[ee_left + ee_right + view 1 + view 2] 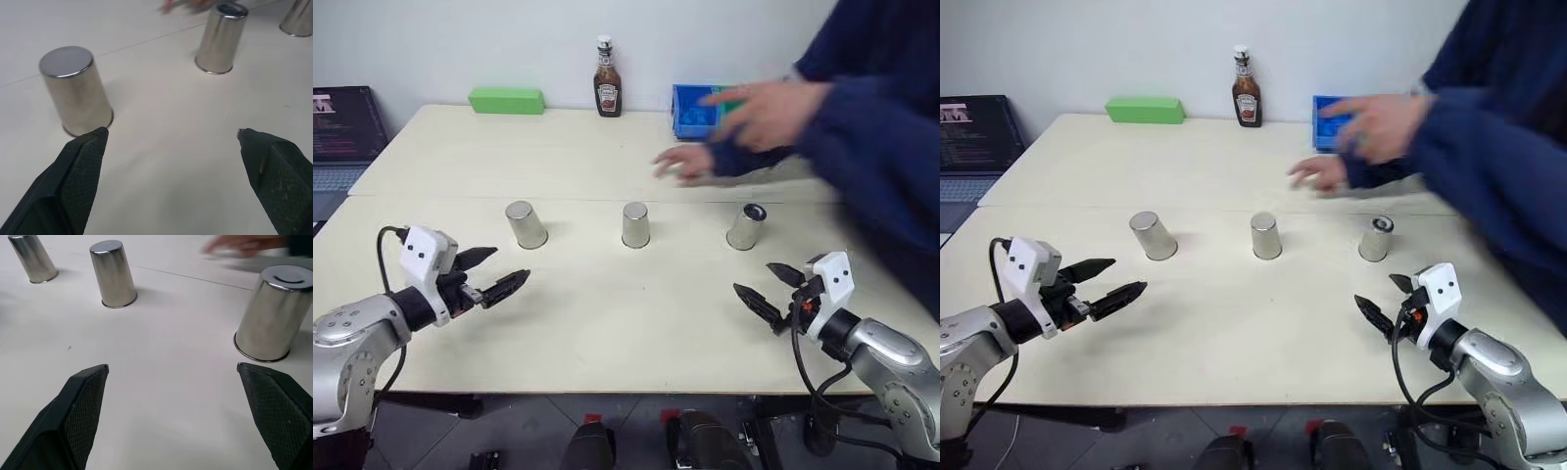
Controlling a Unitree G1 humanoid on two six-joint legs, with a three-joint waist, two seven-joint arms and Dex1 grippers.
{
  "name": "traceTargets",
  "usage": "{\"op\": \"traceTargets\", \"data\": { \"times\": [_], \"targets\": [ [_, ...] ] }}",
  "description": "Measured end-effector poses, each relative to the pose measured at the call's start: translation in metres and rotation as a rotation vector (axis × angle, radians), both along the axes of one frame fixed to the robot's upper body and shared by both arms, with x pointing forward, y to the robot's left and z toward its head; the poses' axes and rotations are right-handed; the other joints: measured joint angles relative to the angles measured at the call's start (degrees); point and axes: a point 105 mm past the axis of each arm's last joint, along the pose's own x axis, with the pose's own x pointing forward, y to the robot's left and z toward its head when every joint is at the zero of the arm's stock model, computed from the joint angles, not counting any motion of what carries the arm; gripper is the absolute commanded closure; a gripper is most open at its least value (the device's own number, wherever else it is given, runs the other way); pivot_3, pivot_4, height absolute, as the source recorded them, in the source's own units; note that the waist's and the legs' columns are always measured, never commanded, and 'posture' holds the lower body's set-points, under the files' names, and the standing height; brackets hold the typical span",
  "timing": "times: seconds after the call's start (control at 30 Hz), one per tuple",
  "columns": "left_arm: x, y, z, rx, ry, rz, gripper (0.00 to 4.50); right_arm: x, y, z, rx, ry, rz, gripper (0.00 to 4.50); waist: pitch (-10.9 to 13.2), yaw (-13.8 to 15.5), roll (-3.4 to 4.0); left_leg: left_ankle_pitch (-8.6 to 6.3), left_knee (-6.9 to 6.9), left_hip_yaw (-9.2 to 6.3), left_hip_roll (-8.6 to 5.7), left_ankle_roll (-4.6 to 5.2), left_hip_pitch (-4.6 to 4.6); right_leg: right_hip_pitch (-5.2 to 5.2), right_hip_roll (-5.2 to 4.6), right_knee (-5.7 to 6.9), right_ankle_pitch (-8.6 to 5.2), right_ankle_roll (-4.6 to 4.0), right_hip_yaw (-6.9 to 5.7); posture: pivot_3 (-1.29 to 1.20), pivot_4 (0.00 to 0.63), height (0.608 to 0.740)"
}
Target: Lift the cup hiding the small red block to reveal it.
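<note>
Both claws (497, 272) (766, 291) spread, hovering empty

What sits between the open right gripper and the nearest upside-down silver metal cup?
Nothing: bare cream tabletop between right gripper and cup, per right wrist view.

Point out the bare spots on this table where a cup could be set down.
Widest free patch: between the left gripper and right gripper, in front of the three cups. Also free: between the cups and the green box. Crowded: far right, by the person's hands, blue bin and ketchup bottle.
</note>
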Motion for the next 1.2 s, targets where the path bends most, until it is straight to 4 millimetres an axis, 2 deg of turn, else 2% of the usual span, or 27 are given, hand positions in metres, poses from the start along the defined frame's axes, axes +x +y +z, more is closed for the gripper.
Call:
{"op": "traceTargets", "data": {
  "times": [0.1,0.17,0.27,0.37,0.43,0.63,0.8,0.93,1.0,1.07,1.2],
  "targets": [
    [-0.003,0.014,0.0,-0.011,-0.016,0.085,0.0,-0.001,0.004,0.004,0.013,0.003,0.032,0.03,0.0,-0.01,0.0,0.0,0.0,0.01,0.0,0.0,0.01,0.0,-0.01,0.01,0.0,0.0,0.01,0.0,0.15,0.74],
    [-0.007,0.022,-0.005,-0.038,-0.023,0.148,0.0,0.001,0.015,0.011,0.027,-0.009,0.078,0.03,0.0,-0.2,0.0,0.0,0.01,0.06,0.01,0.0,0.03,0.0,-0.02,0.02,0.02,0.03,0.05,0.0,0.15,0.74],
    [-0.015,0.024,-0.019,-0.078,-0.01,0.212,0.0,0.008,0.049,0.028,0.056,-0.051,0.2,0.03,-0.01,-0.29,-0.03,0.0,0.05,0.01,0.05,0.0,0.04,0.0,-0.01,0.05,0.03,0.04,0.01,0.0,0.15,0.74],
    [-0.016,0.021,-0.018,-0.076,-0.024,0.224,0.0,0.01,0.071,0.037,0.077,-0.074,0.278,0.03,-0.06,0.38,-0.11,0.0,0.06,-0.13,0.03,-0.01,0.0,0.01,0.01,0.04,0.03,0.02,-0.11,0.0,0.15,0.74],
    [-0.016,0.019,-0.014,-0.074,-0.045,0.231,0.0,0.012,0.077,0.036,0.076,-0.067,0.299,0.03,-0.06,0.91,-0.11,0.0,0.05,-0.09,-0.06,-0.01,-0.03,0.02,-0.09,0.02,0.03,0.02,-0.08,0.0,0.15,0.74],
    [-0.012,0.015,-0.005,-0.071,-0.098,0.236,0.0,0.011,0.074,0.03,0.07,-0.045,0.324,0.03,-0.07,1.42,-0.12,0.0,0.06,-0.01,-0.15,0.0,-0.07,0.02,-0.23,-0.06,0.08,0.0,-0.06,0.0,0.15,0.74],
    [0.003,0.004,-0.001,-0.064,-0.149,0.221,0.0,0.006,0.074,0.032,0.068,-0.069,0.37,0.03,-0.07,1.47,-0.11,0.0,0.08,-0.03,-0.12,0.0,0.04,0.09,-0.18,0.02,0.05,0.04,-0.09,0.0,0.15,0.74],
    [0.022,-0.002,-0.007,-0.094,-0.158,0.222,0.0,-0.005,0.082,0.05,0.136,-0.124,0.441,0.03,-0.07,1.44,-0.12,0.01,0.11,-0.06,-0.07,0.0,0.03,0.11,-0.11,0.02,0.07,0.04,-0.1,0.0,0.15,0.74],
    [0.044,-0.004,-0.003,-0.121,-0.197,0.24,0.0,-0.009,0.085,0.066,0.175,-0.178,0.476,0.03,-0.08,1.48,-0.14,0.01,0.13,-0.11,-0.08,0.0,0.01,0.11,-0.1,0.03,0.08,0.03,-0.14,0.0,0.15,0.74],
    [0.048,-0.003,-0.003,-0.119,-0.207,0.247,0.0,-0.013,0.088,0.074,0.182,-0.209,0.501,0.03,-0.09,1.35,-0.16,0.0,0.11,-0.07,-0.08,0.01,0.01,0.12,-0.1,-0.01,0.1,0.0,-0.1,0.0,0.15,0.74],
    [0.064,-0.002,-0.01,-0.143,-0.21,0.263,0.0,-0.014,0.087,0.076,0.183,-0.222,0.502,0.03,-0.09,1.29,-0.18,0.0,0.1,-0.04,-0.12,0.01,-0.03,0.1,-0.16,-0.04,0.22,-0.21,-0.1,0.0,0.15,0.74]
  ]
}}
